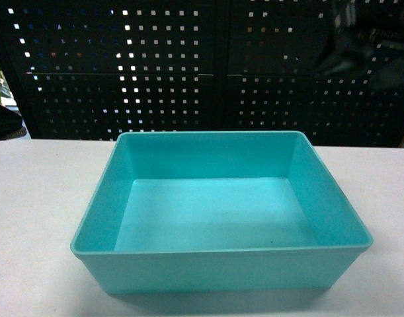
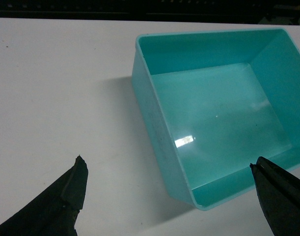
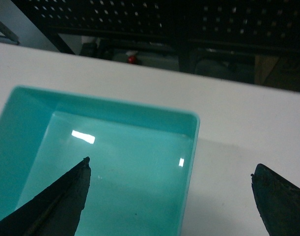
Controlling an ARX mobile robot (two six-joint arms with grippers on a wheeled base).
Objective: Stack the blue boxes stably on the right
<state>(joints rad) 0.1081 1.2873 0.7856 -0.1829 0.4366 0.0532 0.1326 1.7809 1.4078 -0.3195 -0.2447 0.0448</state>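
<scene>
One blue box (image 1: 221, 211) sits on the white table (image 1: 36, 198); both grippers' jaws gape wide, holding nothing.

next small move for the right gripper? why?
Probably lower the right gripper and close on the tub's right wall. Its open fingers already straddle that wall in the right wrist view, one over the empty interior, one over the table. The left gripper is open too, holding nothing.
</scene>
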